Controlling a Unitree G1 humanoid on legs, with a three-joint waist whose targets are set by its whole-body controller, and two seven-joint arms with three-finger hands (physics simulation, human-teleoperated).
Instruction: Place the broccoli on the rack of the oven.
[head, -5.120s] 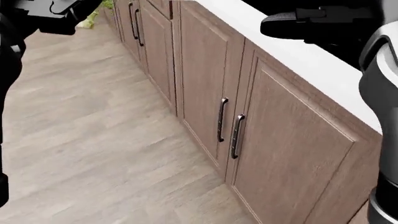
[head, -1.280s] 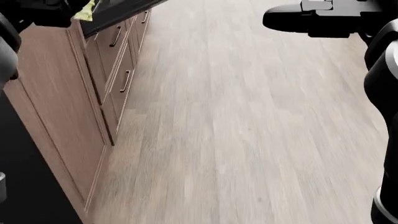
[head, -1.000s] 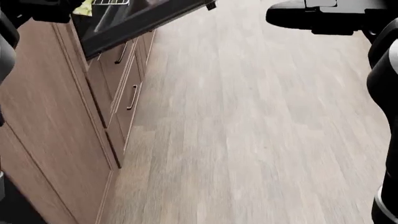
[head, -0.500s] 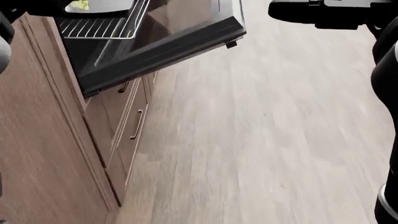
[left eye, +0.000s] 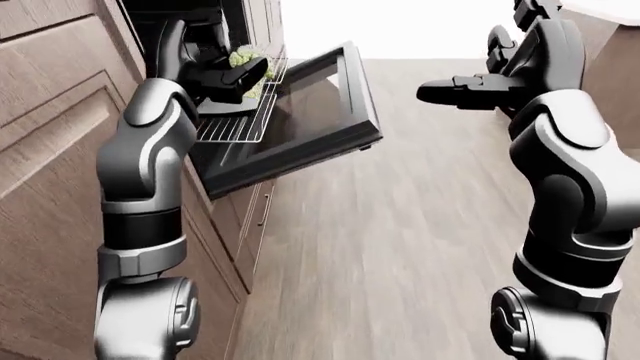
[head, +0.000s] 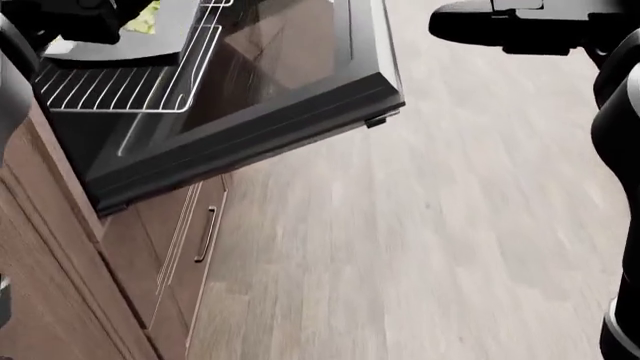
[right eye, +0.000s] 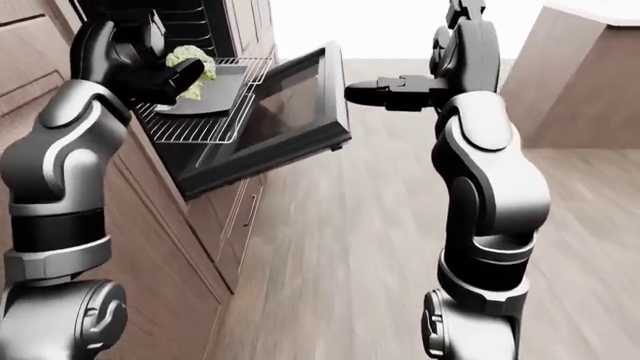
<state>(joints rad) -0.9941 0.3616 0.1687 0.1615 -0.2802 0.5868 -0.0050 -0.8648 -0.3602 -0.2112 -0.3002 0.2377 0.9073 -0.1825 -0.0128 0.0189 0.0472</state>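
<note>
The pale green broccoli (right eye: 190, 58) is held in my left hand (right eye: 172, 75), whose fingers are shut round it at the top left of the right-eye view. Hand and broccoli hover just above the pulled-out wire rack (right eye: 192, 124) of the wall oven. The oven's glass door (right eye: 290, 112) hangs open, tilted down to the right. A dark flat tray (right eye: 205, 101) lies on the rack under the hand. My right hand (right eye: 385, 91) is stretched out level over the floor, right of the door, open and empty.
Wooden drawers with bar handles (head: 205, 232) sit below the oven, and a tall cabinet panel (left eye: 50, 150) fills the left. Wood floor (head: 450, 247) spreads to the right. A brown island with a white top (right eye: 585, 71) stands at the far right.
The whole picture has shifted as the camera turned from base cabinets and floor to the oven. The open door and rack have slid down into view, with the broccoli above the rack.
</note>
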